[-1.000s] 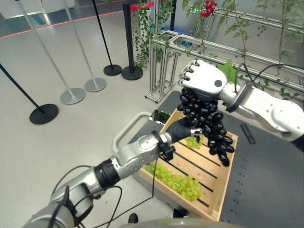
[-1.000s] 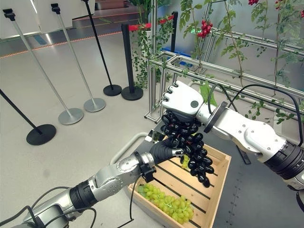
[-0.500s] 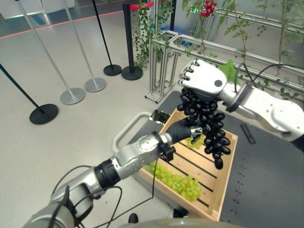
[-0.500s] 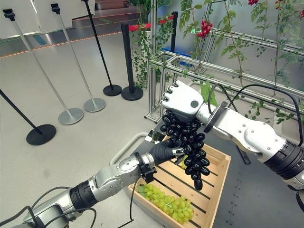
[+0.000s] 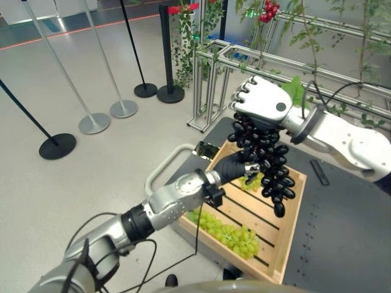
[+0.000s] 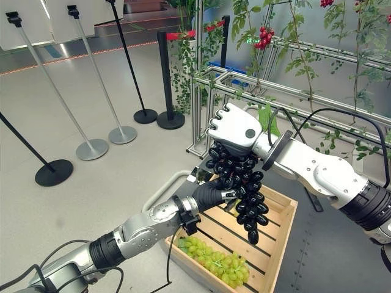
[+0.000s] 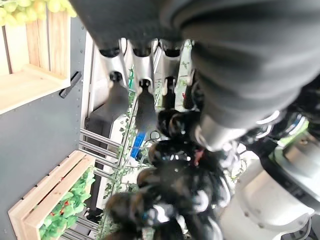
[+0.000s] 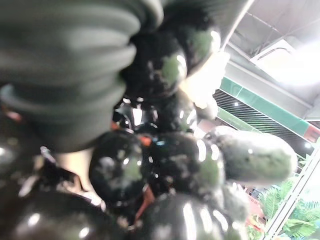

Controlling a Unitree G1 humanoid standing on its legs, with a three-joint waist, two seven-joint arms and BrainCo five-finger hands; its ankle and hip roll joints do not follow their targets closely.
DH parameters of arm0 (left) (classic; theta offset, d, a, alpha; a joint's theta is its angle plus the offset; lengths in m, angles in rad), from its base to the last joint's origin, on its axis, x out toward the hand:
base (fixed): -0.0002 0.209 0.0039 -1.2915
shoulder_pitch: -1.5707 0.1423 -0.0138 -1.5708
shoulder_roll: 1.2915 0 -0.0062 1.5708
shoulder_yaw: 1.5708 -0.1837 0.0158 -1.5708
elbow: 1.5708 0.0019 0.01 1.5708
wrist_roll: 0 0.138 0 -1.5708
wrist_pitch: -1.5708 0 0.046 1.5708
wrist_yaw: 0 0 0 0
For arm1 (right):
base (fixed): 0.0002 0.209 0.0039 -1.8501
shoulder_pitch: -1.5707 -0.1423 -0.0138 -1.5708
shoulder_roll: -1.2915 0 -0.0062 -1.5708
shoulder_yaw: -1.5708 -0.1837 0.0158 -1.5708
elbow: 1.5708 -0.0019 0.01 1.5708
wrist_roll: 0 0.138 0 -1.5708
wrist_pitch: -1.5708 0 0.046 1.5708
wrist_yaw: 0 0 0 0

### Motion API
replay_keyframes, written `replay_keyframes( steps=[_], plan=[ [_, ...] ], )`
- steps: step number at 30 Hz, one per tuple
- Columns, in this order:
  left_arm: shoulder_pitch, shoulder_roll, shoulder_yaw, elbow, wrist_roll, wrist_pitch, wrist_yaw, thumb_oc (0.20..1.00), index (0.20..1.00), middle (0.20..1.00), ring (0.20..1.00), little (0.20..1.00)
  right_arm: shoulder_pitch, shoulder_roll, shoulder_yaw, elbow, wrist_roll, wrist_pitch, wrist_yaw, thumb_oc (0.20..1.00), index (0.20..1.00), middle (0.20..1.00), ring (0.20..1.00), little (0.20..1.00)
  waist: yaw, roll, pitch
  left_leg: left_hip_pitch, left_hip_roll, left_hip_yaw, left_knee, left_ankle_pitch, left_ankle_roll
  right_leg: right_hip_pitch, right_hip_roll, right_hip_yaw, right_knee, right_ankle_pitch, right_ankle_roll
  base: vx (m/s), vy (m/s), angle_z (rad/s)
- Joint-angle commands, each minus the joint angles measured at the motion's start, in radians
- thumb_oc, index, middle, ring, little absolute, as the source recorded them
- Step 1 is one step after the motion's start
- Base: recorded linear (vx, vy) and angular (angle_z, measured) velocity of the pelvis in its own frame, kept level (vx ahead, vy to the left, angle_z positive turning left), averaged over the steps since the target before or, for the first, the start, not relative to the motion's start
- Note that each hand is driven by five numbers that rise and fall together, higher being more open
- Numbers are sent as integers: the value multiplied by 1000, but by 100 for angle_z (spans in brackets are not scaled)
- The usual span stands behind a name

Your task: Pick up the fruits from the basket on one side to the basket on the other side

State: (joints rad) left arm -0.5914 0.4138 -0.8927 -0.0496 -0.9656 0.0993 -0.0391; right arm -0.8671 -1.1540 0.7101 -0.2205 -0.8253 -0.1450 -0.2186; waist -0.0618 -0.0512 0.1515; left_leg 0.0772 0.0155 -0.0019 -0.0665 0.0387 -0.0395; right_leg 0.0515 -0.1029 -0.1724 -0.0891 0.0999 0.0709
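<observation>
Change: black grape bunch [image 5: 266, 160] hangs straighter, its tip swung slightly left.
Right hand [image 5: 264, 102]: clenched on the bunch's top, clearing wooden crate [image 5: 289, 229].
Left hand [image 6: 211, 193]: steadies bunch; fingers' grip unclear.

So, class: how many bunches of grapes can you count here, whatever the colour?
3: a black grape bunch hanging from the right hand, a small green bunch mid-crate behind it, and a long green bunch at the wooden slatted crate's near end. More may be hidden.
</observation>
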Motion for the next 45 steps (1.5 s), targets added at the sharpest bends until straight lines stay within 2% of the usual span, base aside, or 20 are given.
replay_keyframes(
  steps=[1, 4, 13, 19, 23, 26, 28, 38, 45],
  plan=[
    [-64, -22, 11, 46, -11, -51, -19, 1000, 1000, 1000, 1000, 1000, -71, -2, -44, -33, -5, 63, -40, 200, 200, 200, 200, 200, 31, -35, -35, -39, -5, 0, 79, -94, 4, -9, -49, -25, 110, -97, 87, 0, 0, 0],
    [-58, -2, 13, 41, -5, -51, -23, 1000, 1000, 1000, 1000, 1000, -65, -10, -47, -35, -16, 64, -40, 200, 200, 200, 200, 200, 31, -34, -34, -39, -4, -1, 79, -94, 3, -9, -49, -24, 110, -97, 87, 0, 0, 0],
    [1, 145, 67, -8, 27, -59, -49, 1000, 1000, 1000, 1000, 1000, -6, -16, -108, -21, -14, 66, -41, 200, 200, 200, 200, 200, 45, -29, -35, -41, -2, -2, 82, -91, 1, -4, -49, -30, 103, -94, 87, -1, -1, 0],
    [22, 187, 95, -58, -7, -67, -44, 1000, 1000, 1000, 1000, 1000, 25, -6, -145, -7, -9, 72, -51, 200, 200, 200, 200, 200, 51, -32, -38, -40, -1, -5, 82, -91, 0, 0, -46, -33, 103, -96, 86, -1, 0, 1],
    [36, 159, 107, -65, -23, -76, -23, 1000, 1000, 1000, 1000, 1000, 49, 40, -197, 3, -6, 91, -76, 200, 200, 200, 200, 200, 52, -34, -42, -38, 0, -9, 83, -93, 0, 4, -44, -35, 104, -99, 85, 0, 0, 2],
    [65, 55, 127, -23, -54, -84, 19, 1000, 1000, 1000, 1000, 1000, 83, 126, -263, -2, -7, 114, -119, 200, 200, 200, 200, 200, 49, -35, -44, -37, 0, -10, 82, -95, 4, 3, -43, -34, 106, -102, 83, 0, 0, 0],
    [73, 17, 119, -18, -75, -80, 17, 1000, 1000, 1000, 1000, 1000, 83, 163, -280, -1, -10, 125, -135, 200, 200, 200, 200, 200, 47, -34, -45, -38, 0, -10, 81, -95, 5, 0, -42, -31, 107, -101, 82, 0, 0, 0],
    [69, -54, 97, 4, -102, -71, 23, 1000, 1000, 1000, 1000, 1000, 101, 219, -300, -5, -33, 140, -170, 200, 200, 200, 200, 200, 35, -25, -48, -35, -1, -3, 80, -97, 9, -5, -43, -22, 103, -100, 81, 0, 0, 0],
    [57, -90, 69, 31, -104, -66, 25, 1000, 1000, 1000, 1000, 1000, 93, 227, -285, -1, -34, 143, -176, 200, 200, 200, 200, 200, 28, -22, -49, -35, -1, 0, 81, -98, 9, -7, -43, -18, 105, -100, 81, 0, 0, 0]
  ],
)
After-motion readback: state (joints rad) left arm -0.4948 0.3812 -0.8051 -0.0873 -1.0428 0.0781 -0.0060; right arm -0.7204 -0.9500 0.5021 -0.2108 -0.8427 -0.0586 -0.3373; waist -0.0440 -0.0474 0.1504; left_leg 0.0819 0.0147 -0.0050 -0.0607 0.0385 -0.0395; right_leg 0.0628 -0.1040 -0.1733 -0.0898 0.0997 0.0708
